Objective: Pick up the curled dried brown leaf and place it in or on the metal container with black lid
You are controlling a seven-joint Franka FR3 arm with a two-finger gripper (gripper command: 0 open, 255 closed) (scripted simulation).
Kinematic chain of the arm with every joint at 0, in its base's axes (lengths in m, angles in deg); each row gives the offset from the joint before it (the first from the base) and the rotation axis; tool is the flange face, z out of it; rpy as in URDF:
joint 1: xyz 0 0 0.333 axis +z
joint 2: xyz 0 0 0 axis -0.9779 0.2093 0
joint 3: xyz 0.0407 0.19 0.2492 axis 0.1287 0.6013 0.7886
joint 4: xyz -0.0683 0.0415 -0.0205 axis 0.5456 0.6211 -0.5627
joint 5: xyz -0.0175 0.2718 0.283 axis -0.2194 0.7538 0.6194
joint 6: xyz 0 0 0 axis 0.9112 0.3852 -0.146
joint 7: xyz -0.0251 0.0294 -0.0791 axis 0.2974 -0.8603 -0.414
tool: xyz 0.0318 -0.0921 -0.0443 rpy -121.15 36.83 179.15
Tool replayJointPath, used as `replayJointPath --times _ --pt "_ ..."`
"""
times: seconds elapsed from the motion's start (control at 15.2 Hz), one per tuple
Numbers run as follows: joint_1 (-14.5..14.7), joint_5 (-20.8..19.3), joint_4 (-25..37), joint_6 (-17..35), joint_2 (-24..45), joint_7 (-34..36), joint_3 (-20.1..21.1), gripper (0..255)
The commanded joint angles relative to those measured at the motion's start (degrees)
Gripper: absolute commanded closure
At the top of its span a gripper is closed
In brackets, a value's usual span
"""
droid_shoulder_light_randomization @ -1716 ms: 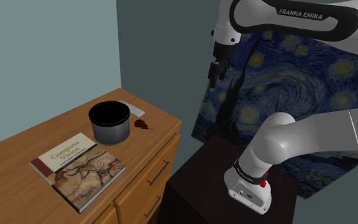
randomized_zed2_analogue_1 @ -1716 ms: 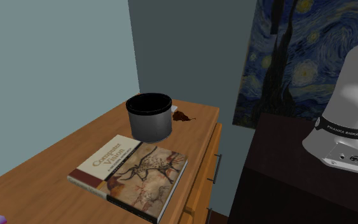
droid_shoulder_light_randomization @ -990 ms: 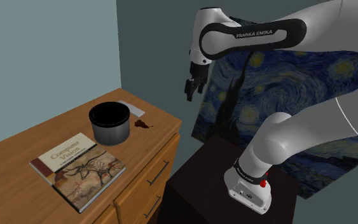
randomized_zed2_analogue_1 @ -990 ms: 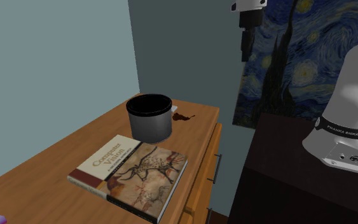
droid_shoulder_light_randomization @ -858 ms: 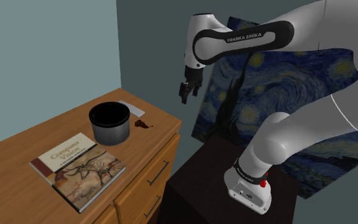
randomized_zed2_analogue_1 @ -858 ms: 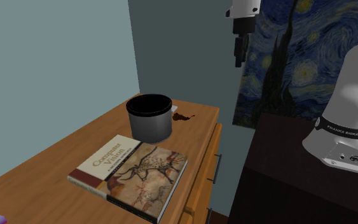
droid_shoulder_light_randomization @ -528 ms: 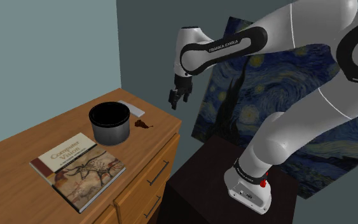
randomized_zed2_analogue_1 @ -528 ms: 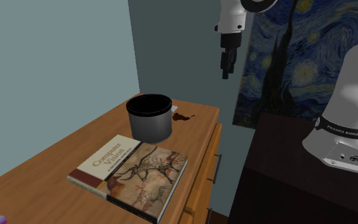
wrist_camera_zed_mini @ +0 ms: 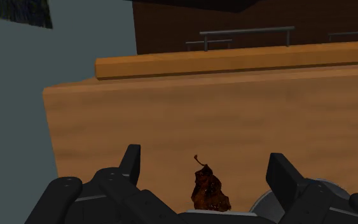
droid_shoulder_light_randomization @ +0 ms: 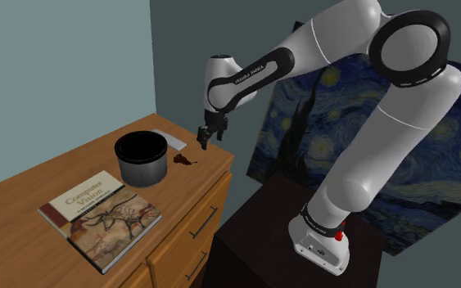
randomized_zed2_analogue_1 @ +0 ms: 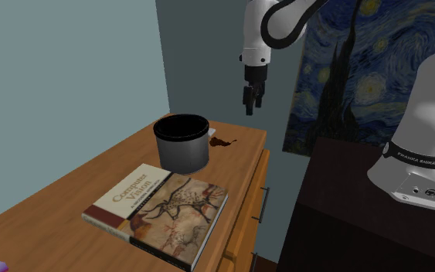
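Note:
The curled brown leaf (droid_shoulder_light_randomization: pixel 181 159) (randomized_zed2_analogue_1: pixel 222 141) lies on the wooden dresser top (droid_shoulder_light_randomization: pixel 48 184), just beside the grey metal container (droid_shoulder_light_randomization: pixel 142 159) (randomized_zed2_analogue_1: pixel 181 142), whose black top looks like an open dark rim. My gripper (droid_shoulder_light_randomization: pixel 205 141) (randomized_zed2_analogue_1: pixel 249 102) hangs above the dresser's far corner, a little above and beyond the leaf. In the wrist view the gripper (wrist_camera_zed_mini: pixel 205 164) is open, its fingers (wrist_camera_zed_mini: pixel 131 159) wide apart, and the leaf (wrist_camera_zed_mini: pixel 209 191) sits on the wood below between them, untouched.
A book (droid_shoulder_light_randomization: pixel 101 218) (randomized_zed2_analogue_1: pixel 158 213) lies flat on the dresser, nearer the camera than the container. A white sheet (droid_shoulder_light_randomization: pixel 171 139) lies behind the container by the blue wall. A starry-night painting (droid_shoulder_light_randomization: pixel 359 139) leans behind the dark stand (droid_shoulder_light_randomization: pixel 277 237).
The arm has swung from over the stand toward the dresser and come down; the gripper now hangs close above the leaf. Leaf, container and book have not moved.

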Motion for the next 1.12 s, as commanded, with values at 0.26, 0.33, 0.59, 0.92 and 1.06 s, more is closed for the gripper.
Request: replayJointPath --times 0.26,0.33,0.59,0.92,1.06 --pt "0.92 0.19 7.85 6.76 13.68 1.94 0.68 0" --pt "1.09 0.18 9.40 7.59 15.92 2.20 0.72 0" --pt "1.82 0.14 16.34 10.17 24.85 3.20 0.83 0" --pt "2.03 -0.02 16.39 12.61 27.33 3.31 0.73 0" --pt "2.14 -0.10 16.48 13.79 28.61 3.37 0.67 0"
